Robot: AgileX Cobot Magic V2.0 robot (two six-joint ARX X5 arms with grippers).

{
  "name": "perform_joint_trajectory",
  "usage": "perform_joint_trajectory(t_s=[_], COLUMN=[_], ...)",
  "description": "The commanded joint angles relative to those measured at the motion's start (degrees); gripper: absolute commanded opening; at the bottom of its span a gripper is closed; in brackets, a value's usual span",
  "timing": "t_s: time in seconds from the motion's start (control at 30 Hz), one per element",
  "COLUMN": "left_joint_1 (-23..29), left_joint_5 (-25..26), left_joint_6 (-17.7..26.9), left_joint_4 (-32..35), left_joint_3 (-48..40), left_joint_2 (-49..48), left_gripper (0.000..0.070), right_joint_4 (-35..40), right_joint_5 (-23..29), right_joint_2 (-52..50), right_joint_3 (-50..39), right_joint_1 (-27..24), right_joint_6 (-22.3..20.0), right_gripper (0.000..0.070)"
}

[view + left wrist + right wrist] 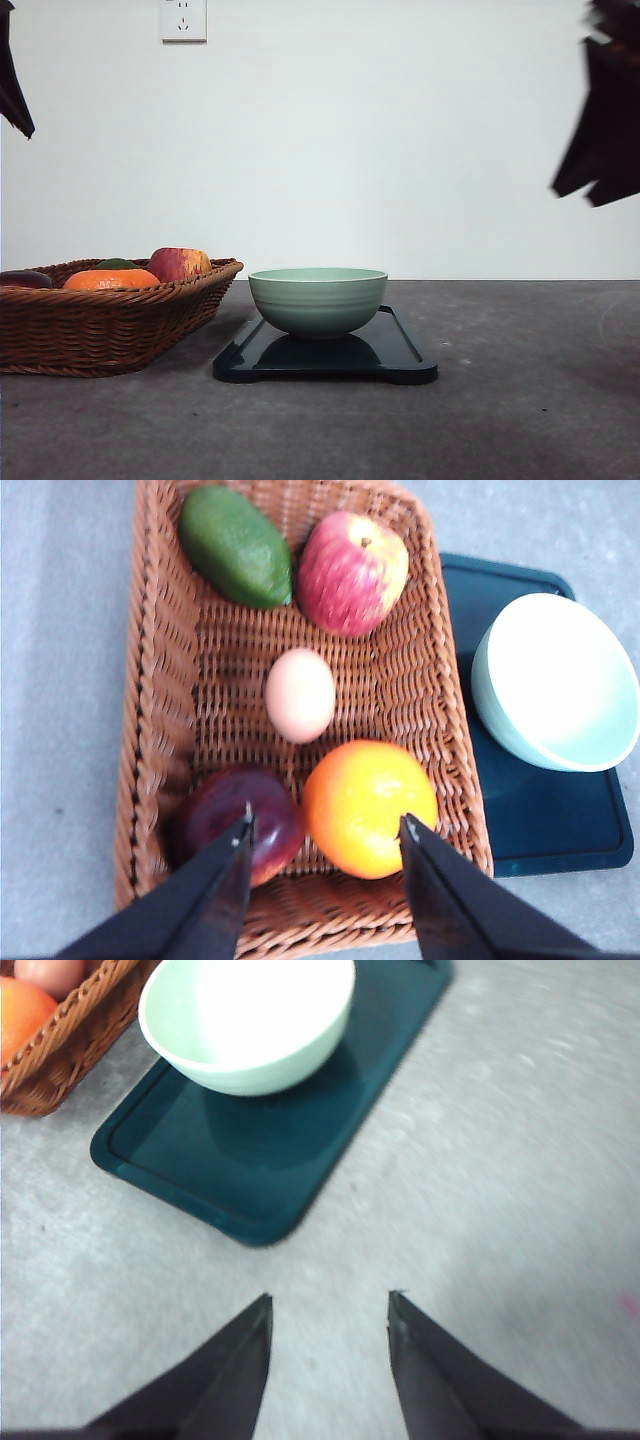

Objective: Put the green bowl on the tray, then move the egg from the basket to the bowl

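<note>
The green bowl (318, 299) stands upright on the dark tray (400, 350) at the table's middle, and nothing lies inside the bowl (560, 680). The pale egg (300, 694) lies in the middle of the wicker basket (160, 680), among other fruit. My left gripper (325, 830) hangs open above the basket's near end, over a dark plum and an orange. High on the right, my right gripper (330, 1300) is open over bare table, beside the tray (240, 1160) and well away from the bowl (250, 1030).
The basket (110, 320) sits left of the tray and also holds an orange (368, 808), a red apple (352, 572), a green avocado-like fruit (236, 546) and a dark plum (232, 820). Grey table stretches to the right of the tray.
</note>
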Motion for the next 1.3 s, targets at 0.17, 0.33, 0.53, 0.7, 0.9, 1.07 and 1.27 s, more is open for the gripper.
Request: perform_joint_trajectory(t_s=[0.17, 0.33, 0.53, 0.7, 0.9, 1.07, 1.27], left_joint_1=[-3.1, -5.2, -6.2, -6.2, -6.3, -6.3, -6.3], left_joint_5=[0.2, 0.1, -0.5, -2.0, -5.3, -6.6, -7.5], left_joint_6=[1.4, 2.8, 4.5, 5.2, 5.9, 6.0, 6.0], left_joint_4=[0.3, -0.6, -3.7, -6.8, -7.8, -7.6, -5.7], left_joint_3=[3.0, 7.7, 16.9, 24.5, 28.4, 28.6, 28.6], left_joint_2=[4.0, 10.0, 20.1, 29.0, 36.8, 41.0, 44.6], left_gripper=[0.0282, 0.0283, 0.0387, 0.0387, 0.0387, 0.0387, 0.0386], right_joint_4=[-4.4, -4.7, -4.8, -5.0, -5.0, -5.0, -5.0], right_joint_5=[5.7, 6.2, 5.8, 5.8, 5.8, 6.0, 6.2], right_joint_2=[-10.1, -13.7, -14.3, -14.3, -14.2, -14.2, -14.2], right_joint_3=[0.0, 0.0, 0.0, 0.0, 0.0, 0.0, 0.0], right_joint_1=[0.3, 0.3, 0.3, 0.3, 0.3, 0.3, 0.3], right_joint_6=[-1.6, -1.7, -1.4, -1.3, -1.3, -1.4, -1.4], right_gripper=[0.0223, 0.0223, 0.0223, 0.0223, 0.0223, 0.0223, 0.0223])
